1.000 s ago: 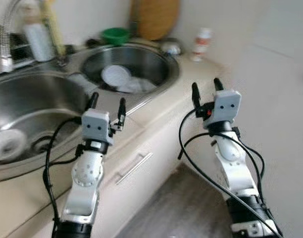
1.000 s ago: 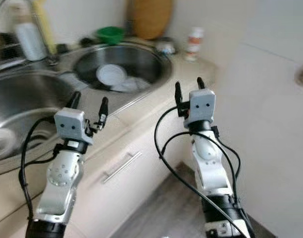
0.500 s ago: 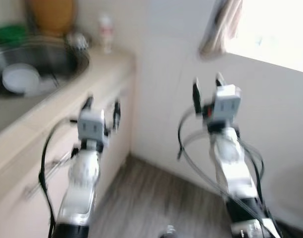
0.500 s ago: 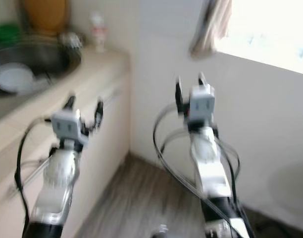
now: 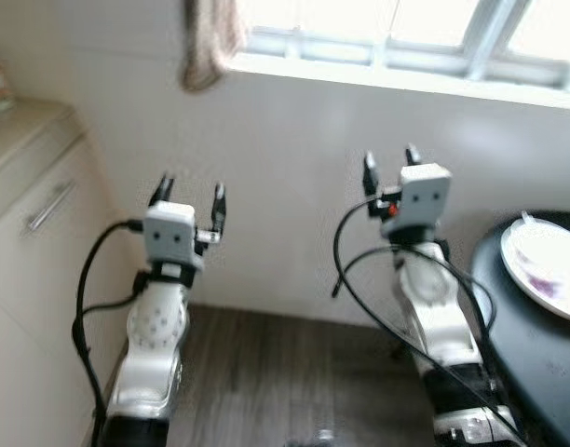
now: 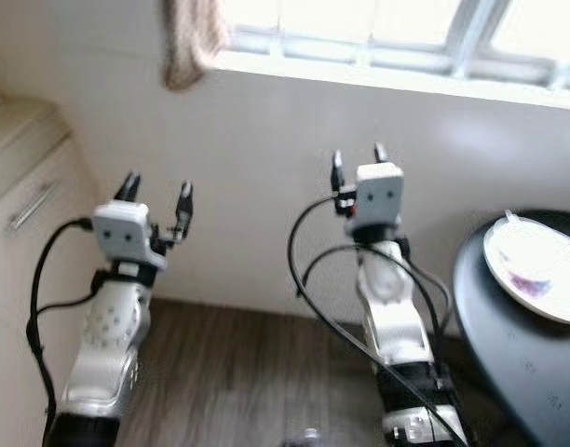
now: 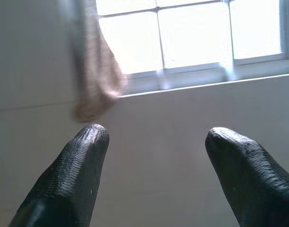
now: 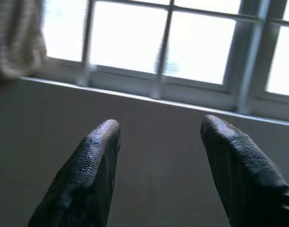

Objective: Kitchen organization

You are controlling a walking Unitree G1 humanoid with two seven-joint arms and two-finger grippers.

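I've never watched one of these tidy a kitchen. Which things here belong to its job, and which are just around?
Likely part of the job:
- white plate with purple smears, on the black table
- left gripper and right gripper, both open and empty

Just around:
- cloth hanging by the window
- cabinet drawer

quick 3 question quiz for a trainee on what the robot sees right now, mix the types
1. True or false: the left pincer holds a cup.
2. What lies on the black table? A) white plate B) green bowl C) bottle
3. Fill in: a cloth hangs beside the ____.

Key
1. False; both it and the right pincer are open and empty.
2. A, the white plate.
3. Window.
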